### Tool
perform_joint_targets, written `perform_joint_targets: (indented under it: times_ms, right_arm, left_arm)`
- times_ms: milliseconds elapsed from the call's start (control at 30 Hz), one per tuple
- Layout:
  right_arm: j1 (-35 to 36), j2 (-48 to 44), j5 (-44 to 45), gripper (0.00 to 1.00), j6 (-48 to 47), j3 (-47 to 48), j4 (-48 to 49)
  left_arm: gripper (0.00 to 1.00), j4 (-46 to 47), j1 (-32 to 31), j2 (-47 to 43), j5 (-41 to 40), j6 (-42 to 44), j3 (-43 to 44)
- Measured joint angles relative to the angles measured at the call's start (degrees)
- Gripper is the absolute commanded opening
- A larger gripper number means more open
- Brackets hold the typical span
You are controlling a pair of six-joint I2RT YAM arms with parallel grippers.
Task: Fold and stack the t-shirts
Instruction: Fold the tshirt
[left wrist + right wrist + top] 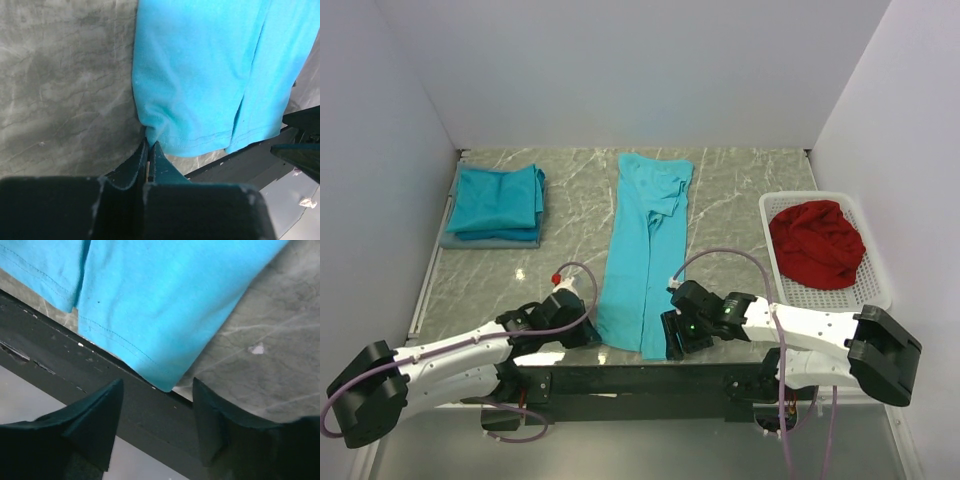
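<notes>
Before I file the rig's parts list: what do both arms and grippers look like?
The left arm and right arm have white shells with bulky black joints, a lilac cable looping along each. The left gripper and right gripper are black with tapered wedge fingers; the left's body shows pale scuffs. A small red knob sits by the left wrist.

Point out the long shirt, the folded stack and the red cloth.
long shirt point(645, 255): top view, middle of the strip.
folded stack point(498, 198): top view, middle of the top shirt.
red cloth point(817, 243): top view, centre of the heap.
</notes>
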Motion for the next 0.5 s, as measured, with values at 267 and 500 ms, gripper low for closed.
perform_joint_targets:
  times_ms: [267,500]
  right_arm:
    - [0.42,2.43,-0.44,0.33,0.98,-0.02,2.38]
    - [0.48,4.31,-0.22,0.0,0.83,-0.02,2.86]
  left_arm:
    - [0.01,1.73,0.0,-1.77,1.4,-0.74,-2.19]
    - [0.01,1.9,0.0,-3.17,1.64,-1.14,-2.21]
